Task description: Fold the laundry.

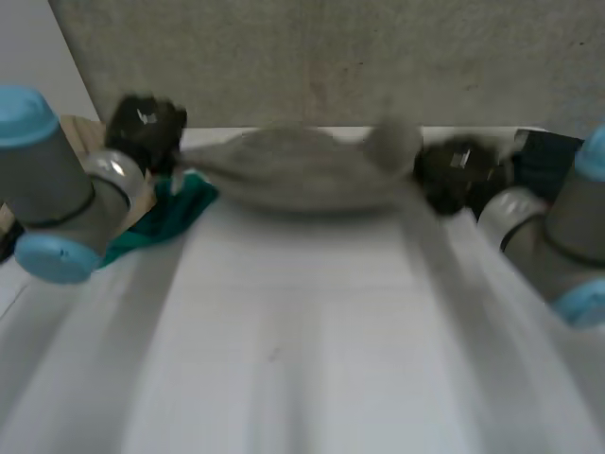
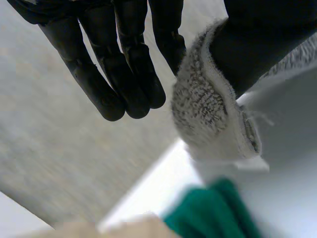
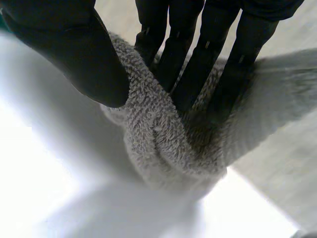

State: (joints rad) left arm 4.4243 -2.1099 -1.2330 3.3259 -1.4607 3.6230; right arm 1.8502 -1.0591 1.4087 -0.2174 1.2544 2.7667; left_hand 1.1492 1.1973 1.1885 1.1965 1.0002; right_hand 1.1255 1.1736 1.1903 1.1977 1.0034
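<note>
A grey towel (image 1: pixel 302 170) hangs stretched between my two hands over the far part of the white table (image 1: pixel 302 340). My left hand (image 1: pixel 144 128) holds its left end. In the left wrist view that end of the towel (image 2: pixel 208 109) is caught at the thumb (image 2: pixel 252 49), while the fingers (image 2: pixel 124 84) reach out beside it. My right hand (image 1: pixel 458 175) grips the right end. Its thumb (image 3: pixel 74 54) and fingers (image 3: pixel 198 74) pinch a bunched fold of the towel (image 3: pixel 163 144).
A green cloth (image 1: pixel 165 222) lies at the table's left edge under my left hand, also green cloth (image 2: pixel 213 213). A dark cloth (image 1: pixel 544 156) sits at the far right. A tan cloth lies at the far left. A grey wall (image 1: pixel 331 57) rises behind the table.
</note>
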